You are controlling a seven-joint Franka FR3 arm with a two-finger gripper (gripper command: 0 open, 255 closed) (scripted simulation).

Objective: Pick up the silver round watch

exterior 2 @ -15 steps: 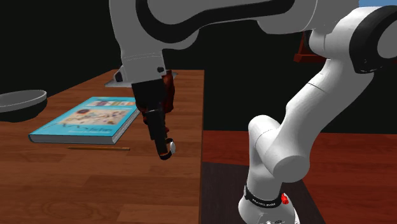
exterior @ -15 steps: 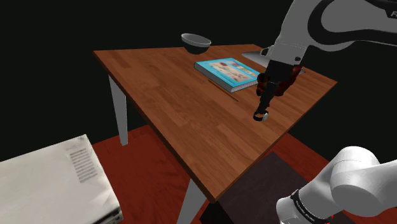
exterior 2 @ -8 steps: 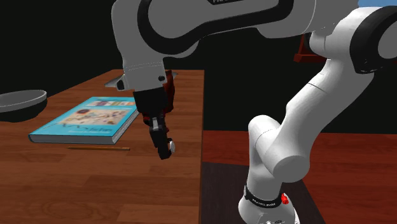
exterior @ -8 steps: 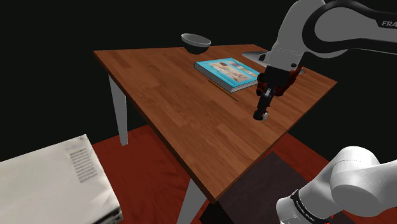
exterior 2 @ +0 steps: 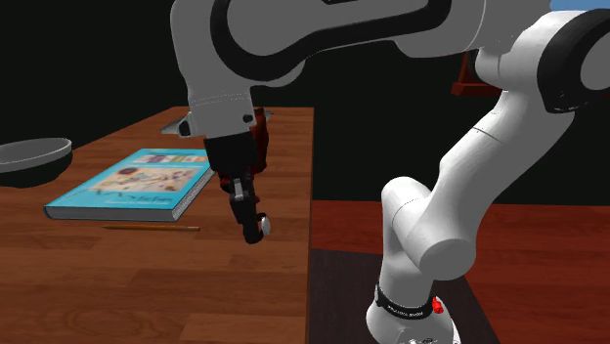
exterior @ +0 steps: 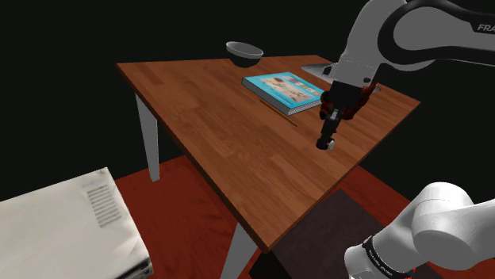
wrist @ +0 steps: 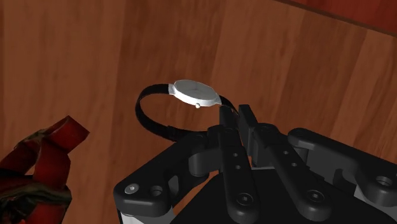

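Note:
The watch [wrist: 194, 93] has a round silver face and a thin black strap loop. My gripper [wrist: 233, 118] is shut on the strap just beside the face, with the fingers nearly meeting. In the shoulder view the gripper [exterior: 325, 143] points down at the wooden table [exterior: 214, 119] near its right edge, and the watch [exterior: 327, 146] is a small speck at the fingertips. In the second exterior view the silver face [exterior 2: 264, 226] shows at the gripper [exterior 2: 253, 231] tips, close over the tabletop [exterior 2: 117, 283]. Whether the watch touches the wood I cannot tell.
A teal book [exterior: 283, 90] lies behind the gripper, with a thin pencil [exterior 2: 152, 228] along its near side. A dark bowl [exterior: 244, 52] and a flat grey object [exterior: 321, 71] sit at the far edge. A white box [exterior: 67, 230] stands on the floor.
The gripper has hardly moved with the watch; the strap loop was already at the fingertips one second ago.

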